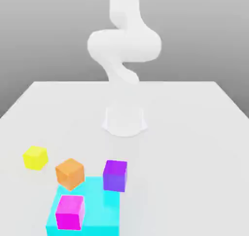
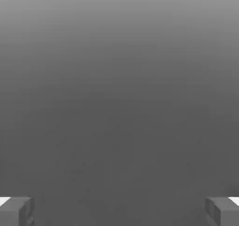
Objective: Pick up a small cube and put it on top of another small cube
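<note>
Yellow cube, small and plain, sits on the white table toward the exterior view's left, a little apart from everything else, with nothing touching it. Just beside it, toward the exterior view's right and slightly nearer the camera, is an orange cube of about the same size, turned at an angle so one corner points forward. That orange cube stands at the far left corner of a flat cyan block, much wider than the small cubes; whether it rests on the block or just behind its edge I cannot tell. A purple cube stands at the cyan block's far edge, to the right of the orange one, and a magenta cube sits at the block's near left part, well forward of the others.

Behind all this the white arm rises from its round base in the middle of the table. It goes up, bulges into a thick bend toward the exterior view's right, and carries on upward out of the top of the picture. It stands well back from the cubes and reaches toward none of them.

From the hand's own camera the gripper is spread as wide as it goes. One grey finger shows at one lower corner and the other at the opposite corner, with bare grey backdrop between them. Nothing is held in it.
</note>
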